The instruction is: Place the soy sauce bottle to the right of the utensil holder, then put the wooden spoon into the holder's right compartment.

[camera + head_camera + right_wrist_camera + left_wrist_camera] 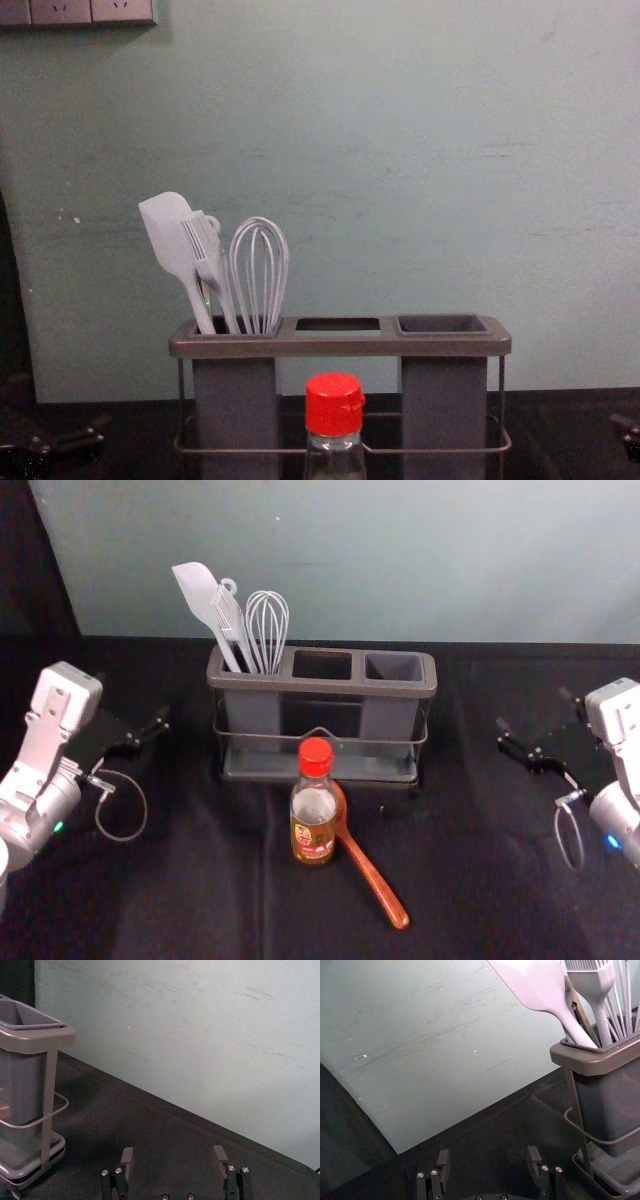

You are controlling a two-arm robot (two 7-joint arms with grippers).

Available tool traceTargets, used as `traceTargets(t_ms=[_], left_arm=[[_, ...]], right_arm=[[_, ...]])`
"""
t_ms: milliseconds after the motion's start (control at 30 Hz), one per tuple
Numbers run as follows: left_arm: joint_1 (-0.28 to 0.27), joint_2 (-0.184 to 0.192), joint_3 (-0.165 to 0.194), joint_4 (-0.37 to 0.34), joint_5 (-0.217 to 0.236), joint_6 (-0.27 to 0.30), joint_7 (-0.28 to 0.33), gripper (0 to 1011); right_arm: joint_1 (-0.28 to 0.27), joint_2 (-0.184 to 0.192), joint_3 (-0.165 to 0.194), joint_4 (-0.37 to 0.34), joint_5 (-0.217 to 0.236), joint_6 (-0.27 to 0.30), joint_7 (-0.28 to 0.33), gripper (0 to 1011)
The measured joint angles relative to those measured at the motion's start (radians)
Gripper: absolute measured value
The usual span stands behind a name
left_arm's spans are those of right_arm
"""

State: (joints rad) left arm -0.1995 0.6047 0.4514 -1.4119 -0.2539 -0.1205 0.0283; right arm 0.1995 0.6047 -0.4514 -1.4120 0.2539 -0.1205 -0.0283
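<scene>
The soy sauce bottle [314, 810], red-capped, stands upright in front of the utensil holder [325, 680]; its cap and neck [334, 410] show in the chest view. Just right of it the wooden spoon [372, 875] lies on the table, its bowl partly hidden behind the bottle. The holder's right compartment [393, 668] has nothing standing in it. Left of the holder is my left gripper [146, 732], open and empty; the left wrist view shows the same gripper [489, 1162] with fingers apart. My right gripper [536, 742] is right of the holder, and in the right wrist view this gripper [174, 1162] is open and empty.
A spatula [205, 600], a brush and a whisk [267, 630] stand in the holder's left compartment. The holder's middle section [322, 665] is between the two cups. A pale wall [400, 560] rises behind the table, which has a black cloth [200, 900] over it.
</scene>
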Motion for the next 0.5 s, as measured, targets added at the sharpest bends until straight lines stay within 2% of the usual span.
traceTargets(t_ms=[233, 500], left_arm=[[0.0, 0.0, 0.0, 0.0, 0.0, 0.0, 0.0, 1005], [0.0, 0.0, 0.0, 0.0, 0.0, 0.0, 0.0, 1005]], right_arm=[[0.0, 0.0, 0.0, 0.0, 0.0, 0.0, 0.0, 1003], [-0.023, 0.005, 0.028, -0.033, -0.019, -0.013, 0.005, 1003]])
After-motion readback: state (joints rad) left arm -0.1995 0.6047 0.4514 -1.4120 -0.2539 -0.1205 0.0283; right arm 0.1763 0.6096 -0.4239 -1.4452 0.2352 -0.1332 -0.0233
